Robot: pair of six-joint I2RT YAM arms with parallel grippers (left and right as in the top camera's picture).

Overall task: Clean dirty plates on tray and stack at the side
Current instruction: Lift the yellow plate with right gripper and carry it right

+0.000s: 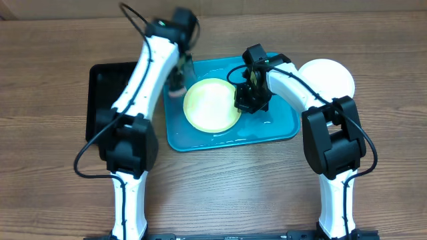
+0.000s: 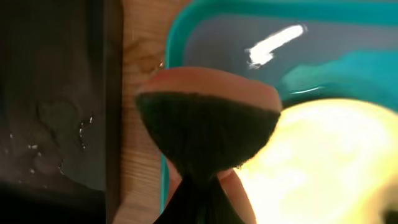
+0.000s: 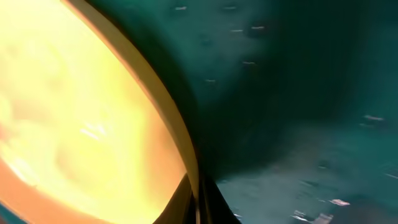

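Wood-grain bench [image 1: 53, 40] is carrying two trays side by side, with a narrow strip of wood showing between them.

Turquoise tray [image 1: 280, 127], the larger, is lying at the middle of the bench and holding one plate; its bare floor is glinting wet to the plate's right.

Black tray [image 1: 103, 87], the smaller, is sitting to the left; water droplets [image 2: 81, 130] are beading on its floor.

Yellow-green plate [image 1: 212, 105] is resting inside the turquoise tray, left of its middle.

White plate [image 1: 330, 75] is lying on the bench outside the turquoise tray, just beyond its far right corner.

Pink-and-dark scrubber [image 1: 177, 89] is hanging over the turquoise tray's left rim, just beside the yellow-green plate.

Left pincer [image 1: 179, 79] is gripping the scrubber from above.

Right pincer [image 1: 245, 100] is pinching the yellow-green plate's right rim, one finger [image 3: 214, 202] on either side of it.
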